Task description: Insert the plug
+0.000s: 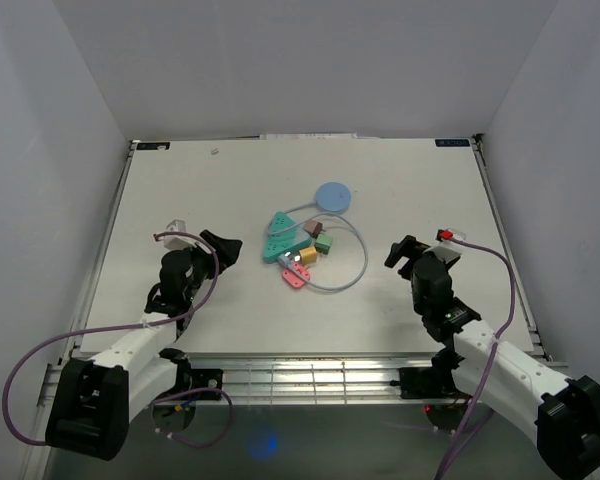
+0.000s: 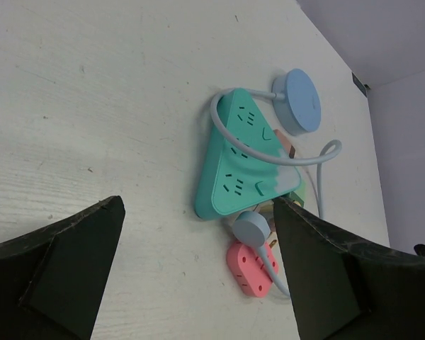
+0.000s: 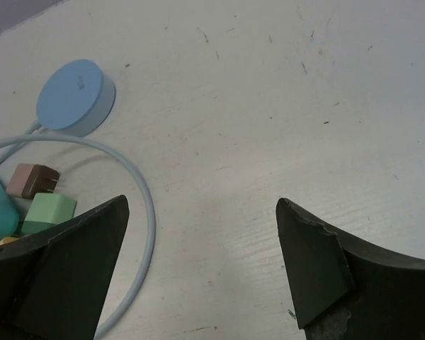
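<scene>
Both grippers gape wide, empty; plug lies on the table.
The blue plug (image 2: 251, 228) sits between the teal triangular power strip (image 2: 244, 163) and the pink adapter (image 2: 249, 267), ahead of the left gripper (image 1: 227, 250) and well apart from the right gripper (image 1: 400, 255). The right wrist view shows only its cable (image 3: 145, 234).

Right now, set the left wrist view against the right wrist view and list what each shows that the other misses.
Only the left wrist view: the socket face of the green triangular power strip, the round grey-blue plug and the pink adapter. Only the right wrist view: the light green block and the brown block in plain sight; from the left they are mostly hidden behind the strip. Both: the blue disc, its pale cable, the white table and at least an edge of the strip.
</scene>
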Tool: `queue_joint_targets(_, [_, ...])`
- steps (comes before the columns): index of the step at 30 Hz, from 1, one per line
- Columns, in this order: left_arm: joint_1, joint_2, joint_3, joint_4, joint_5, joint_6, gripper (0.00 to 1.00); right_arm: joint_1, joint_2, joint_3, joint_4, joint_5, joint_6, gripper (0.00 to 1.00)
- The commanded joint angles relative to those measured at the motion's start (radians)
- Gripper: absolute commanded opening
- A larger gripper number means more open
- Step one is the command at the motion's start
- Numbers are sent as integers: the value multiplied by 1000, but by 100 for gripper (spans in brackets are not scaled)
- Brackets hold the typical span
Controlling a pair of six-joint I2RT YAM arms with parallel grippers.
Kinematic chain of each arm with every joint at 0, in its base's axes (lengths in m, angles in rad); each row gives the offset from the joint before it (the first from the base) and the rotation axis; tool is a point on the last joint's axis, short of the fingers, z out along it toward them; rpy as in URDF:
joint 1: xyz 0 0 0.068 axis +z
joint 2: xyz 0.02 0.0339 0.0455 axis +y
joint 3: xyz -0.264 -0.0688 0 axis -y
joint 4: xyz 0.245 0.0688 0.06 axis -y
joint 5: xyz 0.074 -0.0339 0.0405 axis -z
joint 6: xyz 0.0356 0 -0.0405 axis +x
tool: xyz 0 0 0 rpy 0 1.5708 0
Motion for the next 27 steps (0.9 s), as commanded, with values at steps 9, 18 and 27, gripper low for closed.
queue_joint_targets(9, [-2, 2, 47, 1, 57, 29, 98, 3, 48, 7, 97, -189, -133, 90])
queue_joint_targets(18, [-4, -35, 37, 2, 33, 26, 98, 74, 208, 140, 44, -316, -11, 90])
queue_joint_targets(27, [-2, -47, 28, 1, 7, 34, 98, 167, 516, 373, 90, -363, 142, 90])
